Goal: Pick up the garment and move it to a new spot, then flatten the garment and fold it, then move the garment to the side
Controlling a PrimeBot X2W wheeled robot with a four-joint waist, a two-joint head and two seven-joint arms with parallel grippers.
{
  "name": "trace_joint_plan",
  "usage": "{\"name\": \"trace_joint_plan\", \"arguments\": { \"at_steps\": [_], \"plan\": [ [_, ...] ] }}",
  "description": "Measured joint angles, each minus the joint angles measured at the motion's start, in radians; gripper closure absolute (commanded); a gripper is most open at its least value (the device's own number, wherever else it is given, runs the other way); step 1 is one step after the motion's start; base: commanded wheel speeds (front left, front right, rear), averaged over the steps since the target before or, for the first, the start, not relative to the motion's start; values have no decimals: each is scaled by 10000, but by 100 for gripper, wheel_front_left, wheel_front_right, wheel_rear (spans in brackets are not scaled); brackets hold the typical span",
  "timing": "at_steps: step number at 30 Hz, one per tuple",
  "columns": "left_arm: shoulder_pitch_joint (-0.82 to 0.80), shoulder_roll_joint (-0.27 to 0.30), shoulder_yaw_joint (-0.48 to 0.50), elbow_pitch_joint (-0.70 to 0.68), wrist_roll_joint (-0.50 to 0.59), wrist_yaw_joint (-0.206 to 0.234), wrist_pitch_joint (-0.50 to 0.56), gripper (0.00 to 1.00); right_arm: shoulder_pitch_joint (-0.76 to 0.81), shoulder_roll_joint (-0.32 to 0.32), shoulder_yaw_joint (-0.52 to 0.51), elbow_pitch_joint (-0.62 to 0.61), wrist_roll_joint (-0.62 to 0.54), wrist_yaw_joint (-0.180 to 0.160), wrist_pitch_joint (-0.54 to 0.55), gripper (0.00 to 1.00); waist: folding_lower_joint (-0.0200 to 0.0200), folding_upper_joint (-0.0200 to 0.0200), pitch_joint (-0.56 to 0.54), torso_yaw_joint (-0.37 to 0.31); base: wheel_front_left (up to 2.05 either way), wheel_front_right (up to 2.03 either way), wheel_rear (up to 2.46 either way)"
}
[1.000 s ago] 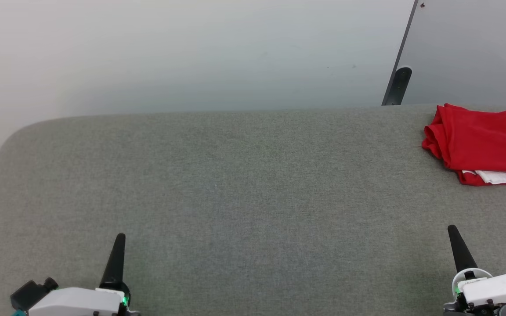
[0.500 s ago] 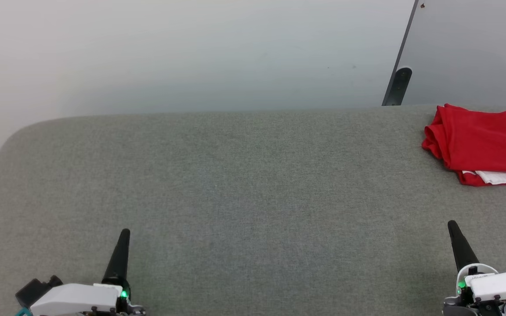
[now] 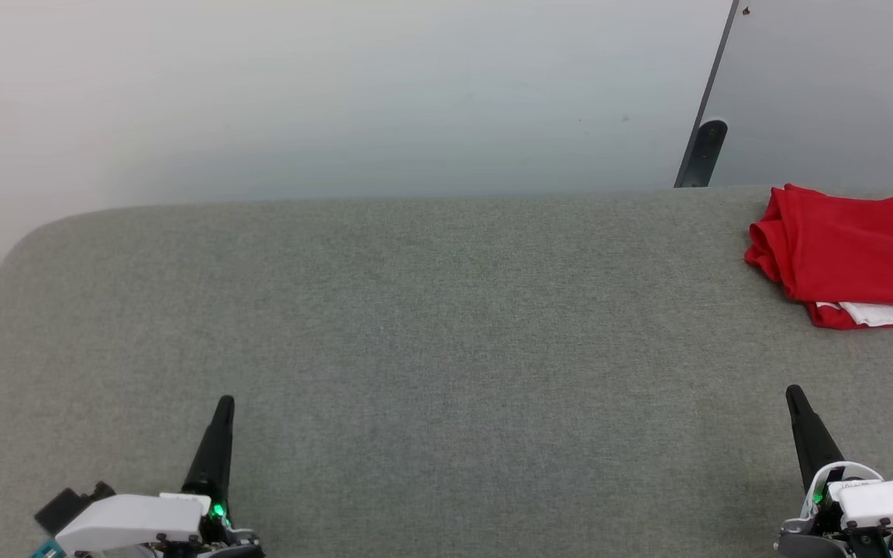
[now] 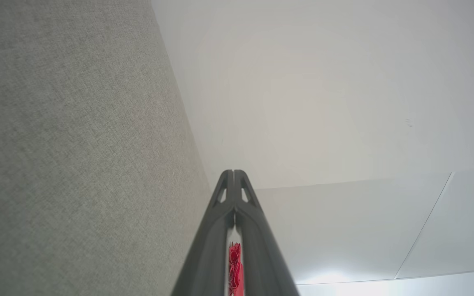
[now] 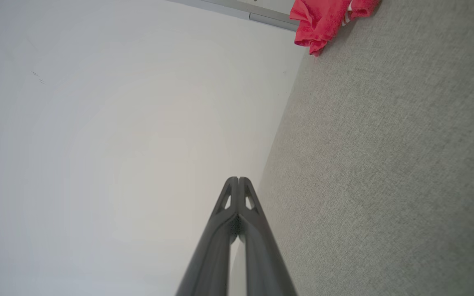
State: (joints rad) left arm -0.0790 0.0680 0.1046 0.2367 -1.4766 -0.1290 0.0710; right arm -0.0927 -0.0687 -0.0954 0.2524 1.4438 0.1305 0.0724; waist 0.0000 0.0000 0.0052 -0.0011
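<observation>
The left arm [image 3: 132, 523] is held up over the near part of the grey fabric worktop [image 3: 431, 325]. It is rolled onto its side, so its two fingers [image 4: 216, 230] stack into one dark spike. The spike points away from the robot and leans a little inward. The right arm [image 3: 892, 496] mirrors that pose, and its fingers [image 5: 214, 242] also point forward and lean slightly inward. One green light [image 3: 218, 511] glows at the left wrist and one [image 3: 817, 497] at the right.

The left jaws are clenched, tips pressed together, with nothing between the tips. Lower down, a red sliver [image 4: 234, 267] shows in the slit between the fingers. I cannot tell whether it is caught there or lies beyond. The right jaws are clenched too and hold nothing.

There is one garment [image 3: 849, 248], a folded red bundle with a strip of white at its near edge. It lies on the worktop ahead of the right jaws and off to their outer side, well apart from them. It is farther still from the left jaws. The right wrist view shows the garment [image 5: 323, 20] near the worktop's far edge. One dark post [image 3: 702, 151] stands beyond that edge against the pale wall [image 3: 338, 93].
</observation>
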Motion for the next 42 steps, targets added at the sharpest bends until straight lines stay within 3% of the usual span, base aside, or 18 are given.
{"name": "trace_joint_plan", "arguments": {
  "at_steps": [24, 42],
  "plan": [
    [-242, -174, 84, 77, -1348, 0, 431, 100, -70, 171, -196, -63, 1661, 0, 424, 100, 0, 0, -21, 11, 0, 0, 0],
    [-246, -182, 88, 79, -1346, 0, 433, 100, -151, 176, -199, -71, 1668, -2, 424, 100, 0, 0, -21, 11, 0, 0, 0]
  ]
}}
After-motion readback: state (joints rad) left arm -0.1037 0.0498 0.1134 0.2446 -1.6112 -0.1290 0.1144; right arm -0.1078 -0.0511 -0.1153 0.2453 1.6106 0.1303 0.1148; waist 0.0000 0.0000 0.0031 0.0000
